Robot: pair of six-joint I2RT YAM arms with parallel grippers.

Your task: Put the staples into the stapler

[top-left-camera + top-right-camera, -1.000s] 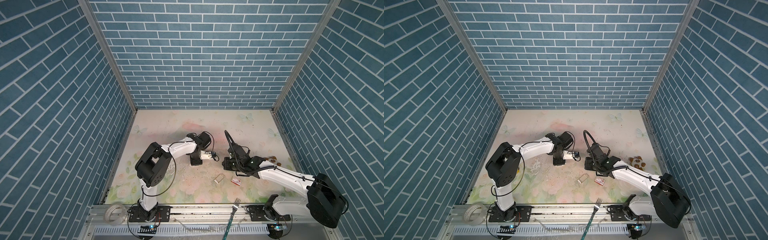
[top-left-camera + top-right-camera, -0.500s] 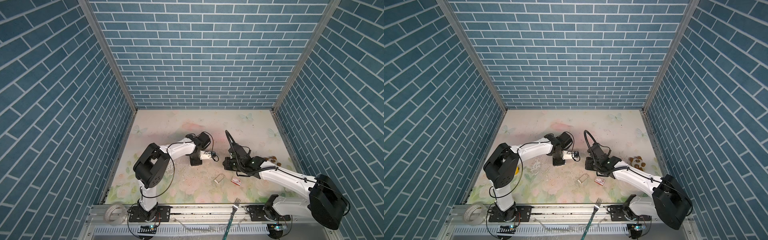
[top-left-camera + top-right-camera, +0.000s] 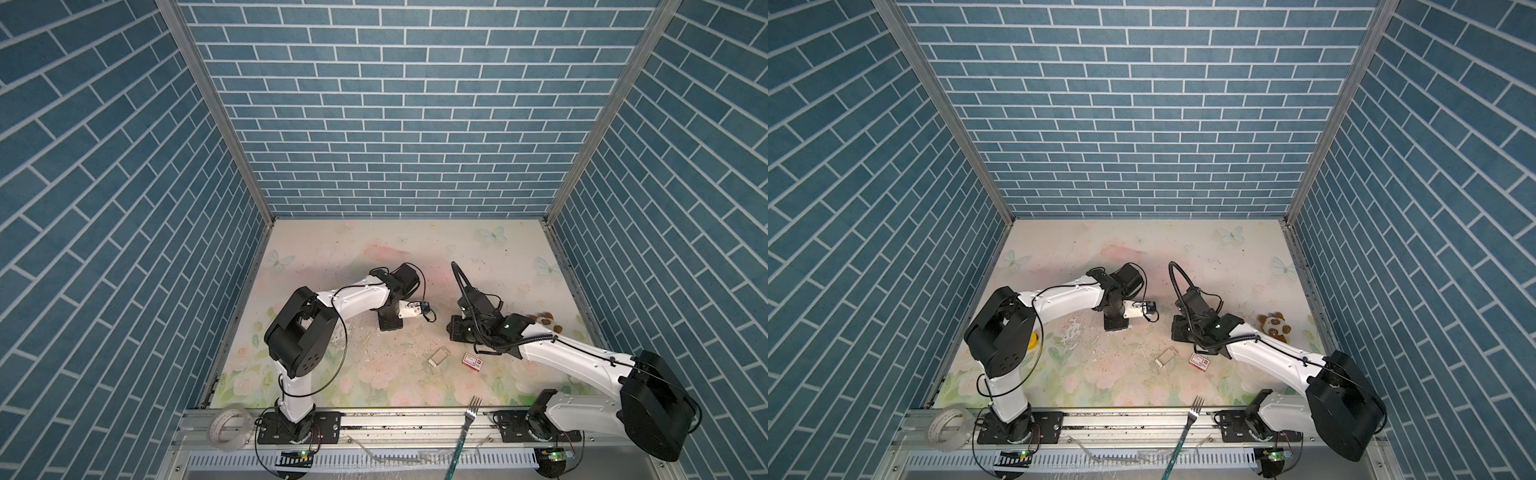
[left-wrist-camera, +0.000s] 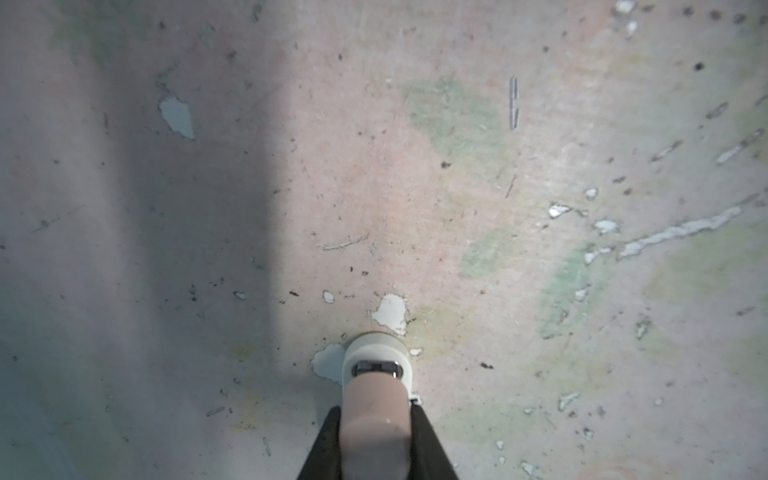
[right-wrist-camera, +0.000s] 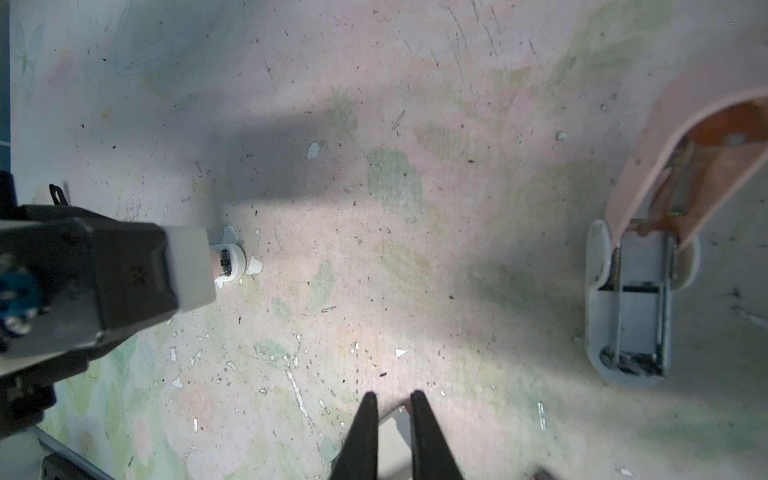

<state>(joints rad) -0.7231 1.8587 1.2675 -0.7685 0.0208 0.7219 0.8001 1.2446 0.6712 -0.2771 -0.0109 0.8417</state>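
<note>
Left of centre, the left gripper is pressed together on a closed pink stapler, nose down toward the table. Nearer and further right, I find the staples lying in their pale tray on the table, just left of the red-and-white box. Just beyond them hangs the right gripper, fingers narrowly apart; whether they pinch anything I cannot tell. An open pink stapler, lid raised, shows in the right wrist view only. A plush toy sits near the right wall.
</note>
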